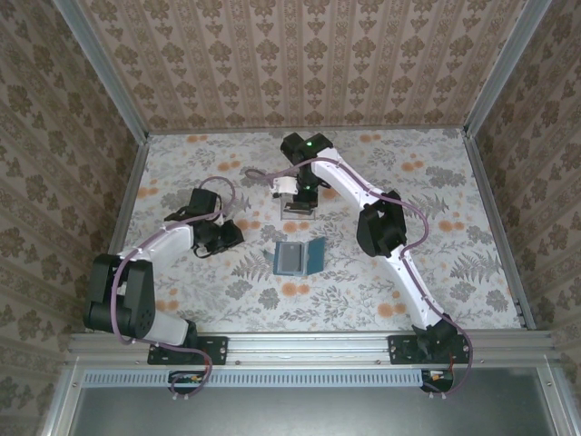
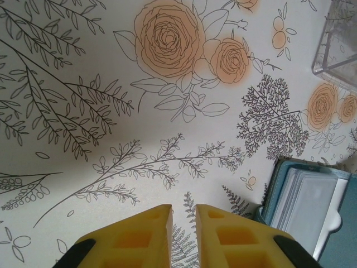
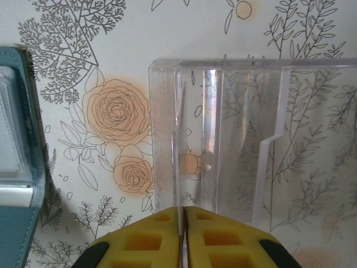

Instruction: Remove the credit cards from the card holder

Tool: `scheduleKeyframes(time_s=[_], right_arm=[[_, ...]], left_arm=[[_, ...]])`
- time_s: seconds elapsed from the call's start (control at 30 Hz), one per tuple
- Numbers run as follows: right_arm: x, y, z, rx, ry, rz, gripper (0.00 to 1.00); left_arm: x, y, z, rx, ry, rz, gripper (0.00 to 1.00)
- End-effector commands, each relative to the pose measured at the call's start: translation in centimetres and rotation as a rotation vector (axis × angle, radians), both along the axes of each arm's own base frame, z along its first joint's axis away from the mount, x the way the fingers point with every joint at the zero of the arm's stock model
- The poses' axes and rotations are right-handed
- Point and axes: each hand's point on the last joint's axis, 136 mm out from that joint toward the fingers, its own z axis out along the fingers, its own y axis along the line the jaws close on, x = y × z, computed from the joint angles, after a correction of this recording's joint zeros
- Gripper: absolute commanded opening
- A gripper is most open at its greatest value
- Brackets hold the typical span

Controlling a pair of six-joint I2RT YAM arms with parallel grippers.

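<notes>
Right fingers (image 3: pixel 215 234) nearly clenched over clear tray (image 3: pixel 234 139), likely the drop spot; thin edge between, cannot tell if card. Left fingers (image 2: pixel 136 237) slightly parted, empty, waiting left of open card holder (image 2: pixel 334 248), credit cards (image 2: pixel 309 204) inside.

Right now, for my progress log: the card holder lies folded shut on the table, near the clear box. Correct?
Not shut: the card holder lies open on the table, near the clear box; the top view shows it.
</notes>
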Motion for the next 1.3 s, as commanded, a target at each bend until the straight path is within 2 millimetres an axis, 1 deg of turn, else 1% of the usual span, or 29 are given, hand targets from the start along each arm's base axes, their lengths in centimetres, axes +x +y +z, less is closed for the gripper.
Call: scheduleKeyframes(time_s=[0.0, 0.13, 0.2, 0.37, 0.47, 0.53, 0.67, 0.83, 0.97, 1.1, 1.2, 1.27], right_arm=[[-1.1, 0.3, 0.2, 0.004, 0.041, 0.025, 0.17], [0.1, 0.2, 0.8, 0.0, -0.017, -0.002, 0.23], [0.7, 0.0, 1.1, -0.002, -0.048, -0.009, 0.24], [2.3, -0.1, 2.5, -0.005, -0.137, -0.023, 0.25], [2.5, 0.0, 3.1, 0.0, -0.157, -0.029, 0.25], [2.8, 0.0, 3.3, -0.002, -0.173, -0.037, 0.26], [3.6, -0.3, 3.5, -0.018, -0.208, -0.057, 0.26], [3.9, -0.2, 3.3, -0.022, -0.219, -0.068, 0.26], [3.2, -0.2, 3.2, -0.019, -0.193, -0.065, 0.3], [2.7, 0.4, 4.5, 0.031, -0.186, -0.075, 0.31], [3.5, 0.7, 5.4, 0.055, -0.235, -0.087, 0.34], [4.1, 0.6, 5.6, 0.053, -0.273, -0.094, 0.34]], left_arm=[[0.3, -0.4, 0.3, -0.03, 0.006, 0.004, 0.2], [0.4, -0.4, 0.4, -0.032, 0.005, 0.006, 0.2], [0.4, -0.4, 0.4, -0.031, 0.003, 0.008, 0.2], [0.4, -0.5, 0.9, -0.034, -0.009, 0.013, 0.2], [0.7, -0.9, 1.6, -0.036, -0.022, 0.005, 0.21], [0.9, -1.1, 1.9, -0.029, -0.029, -0.006, 0.2], [1.1, -1.5, 1.6, -0.03, -0.021, -0.009, 0.2], [1.3, -2.1, 1.7, -0.033, -0.024, -0.025, 0.2], [1.2, -2.3, 1.6, -0.034, -0.021, -0.028, 0.2], [1.2, -2.3, 1.6, -0.035, -0.022, -0.028, 0.2], [1.2, -2.4, 1.6, -0.035, -0.022, -0.03, 0.2], [1.2, -2.4, 1.7, -0.035, -0.025, -0.029, 0.2]])
